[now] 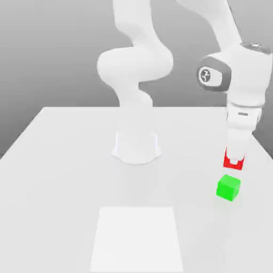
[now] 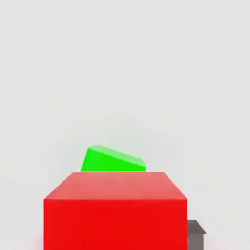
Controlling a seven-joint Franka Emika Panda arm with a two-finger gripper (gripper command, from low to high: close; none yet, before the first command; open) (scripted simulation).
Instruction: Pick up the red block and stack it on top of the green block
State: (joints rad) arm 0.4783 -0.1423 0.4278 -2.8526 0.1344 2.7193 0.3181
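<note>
Red block [image 1: 234,161] sits clamped between the gripper [image 1: 234,160] fingers, lifted clear of the table [image 1: 64,176], just above and slightly behind the green block [image 1: 229,187] in the exterior view. Not touching the green block; a thin gap of table shows between them.

Gripper: clenched on the red block, jaws spread only as wide as the cube. Fingers cover the block's middle in the exterior view, red showing on both sides and below the tips. In the hand view one dark finger [image 2: 196,233] shows pressed against the side of the red block [image 2: 115,215].

Green block rests flat on the table, on the exterior view's right of the robot base [image 1: 136,146] and nearer the camera than the base.

Arm pose: hand pointing straight down over the red block, wrist [image 1: 234,74] directly above it, upper links arching up from the base and out of frame.

View differences: the hand view looks down past the red block, which hides most of the green block [image 2: 113,159]; only the green block's upper part and one tilted-looking edge peek out beyond the red top face. The exterior view gives the green cube whole, the red one partly hidden by the fingers, the vertical offset between them, and a lighter square patch [image 1: 137,238] on the table, well apart from the green block, nearer the camera than the base.
</note>
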